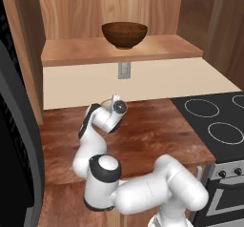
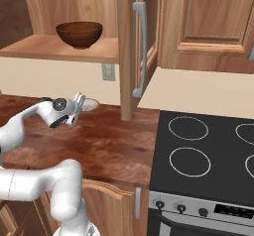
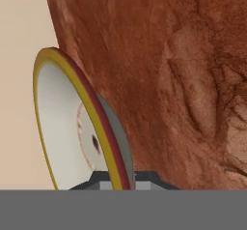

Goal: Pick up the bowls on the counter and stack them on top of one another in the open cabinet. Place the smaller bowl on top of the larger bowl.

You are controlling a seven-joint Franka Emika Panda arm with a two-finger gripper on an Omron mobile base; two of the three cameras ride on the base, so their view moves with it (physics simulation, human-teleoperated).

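Gripper: (image 3: 124, 181) jaws pressed together on the rim of the smaller bowl; in the hand view the dark tips straddle its yellow-and-red edge at 6 o'clock.
Smaller bowl: (image 3: 62, 127) cream-white and shallow, seen edge-on in the hand view, its open face toward 9 o'clock. In the right base view it (image 2: 89, 104) peeks out just past the hand, low over the back of the counter, near the wall. Whether it has left the surface cannot be told.
Larger bowl: (image 1: 124, 34) dark brown wood, upright on the cabinet shelf at about 12 o'clock in the left base view, well above the hand.
Cabinet: (image 1: 157, 49) open wall unit with a light shelf board; its door (image 2: 136, 46) stands ajar at 12 o'clock in the right base view.
Counter: (image 1: 152, 135) reddish wood grain, stovetop (image 2: 208, 150) at its 3 o'clock side.
Step in hand: judged to be the grasp and lift of the smaller bowl; the larger one looks already placed.
Handling advice: draw back out from under the shelf, then raise up before moving in, so the bowl clears the shelf's front edge. A rim pinch lets a shallow bowl pivot, so move slowly, level it over the brown bowl's centre, lower it inside, then release.
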